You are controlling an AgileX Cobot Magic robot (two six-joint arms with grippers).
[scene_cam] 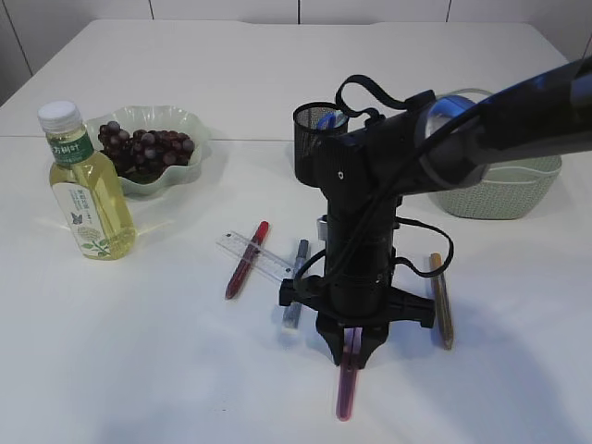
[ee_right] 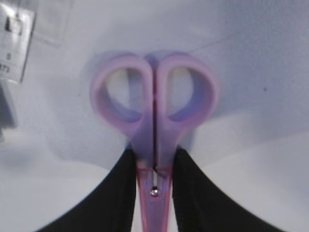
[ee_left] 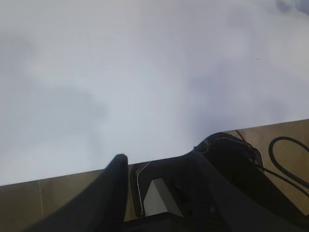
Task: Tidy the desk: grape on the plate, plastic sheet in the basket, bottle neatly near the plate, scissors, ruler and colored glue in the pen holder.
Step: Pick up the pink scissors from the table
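Right wrist cam gave the only clear look at the grab: the right gripper (ee_right: 153, 193) had its two black fingers (ee_right: 118, 193) pinched narrow on the scissors (ee_right: 154, 116), just past the pivot screw, with both lilac handle loops lying closed toward 12 o'clock on the white table (ee_right: 260, 43). In the exterior shot you mostly got the arm's bulk, and only a pinkish sliver of the scissors (scene_cam: 349, 375) stuck out at 6 o'clock below the right gripper (scene_cam: 352, 344).

Left wrist cam was basically blank table plus a dark edge of the left gripper (ee_left: 159, 193); couldn't tell whether its fingers were wide or closed.

Readable text: not much. The bottle (scene_cam: 85, 190) at 9 o'clock had a green label with characters too small to read. The clear ruler (scene_cam: 256, 255) had markings, unreadable.

The pen holder (scene_cam: 316, 129) sat half hidden behind the arm, same with the basket (scene_cam: 504, 190). Grapes (scene_cam: 146, 146) were on the plate (scene_cam: 190, 125).
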